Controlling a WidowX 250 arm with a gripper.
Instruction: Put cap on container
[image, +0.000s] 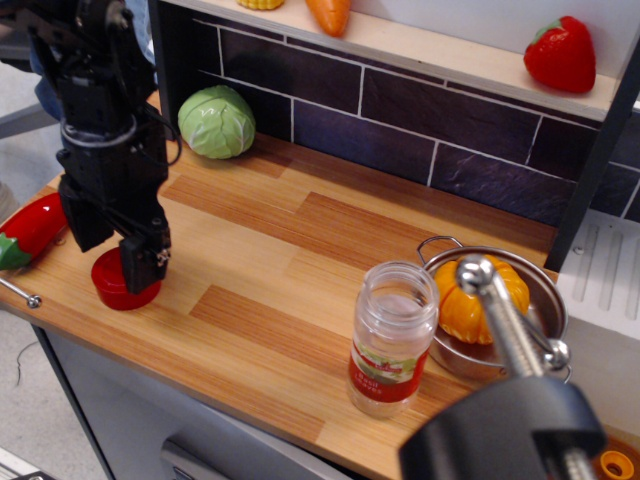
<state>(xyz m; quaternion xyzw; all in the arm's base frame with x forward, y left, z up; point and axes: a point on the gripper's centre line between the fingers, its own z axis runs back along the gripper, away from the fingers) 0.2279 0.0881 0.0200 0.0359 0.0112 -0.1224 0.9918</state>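
Cap (118, 288) on counter between spread fingers of tool (112, 250), container (391, 338) well apart

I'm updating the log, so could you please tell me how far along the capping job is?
Early stage. Done: the end effector is down at the red cap near the counter's front-left edge, fingers straddling it. In hand: the grasp; a firm hold isn't evident. Left: lifting the cap, carrying it to the open-topped container beside the steel pot, and seating it.
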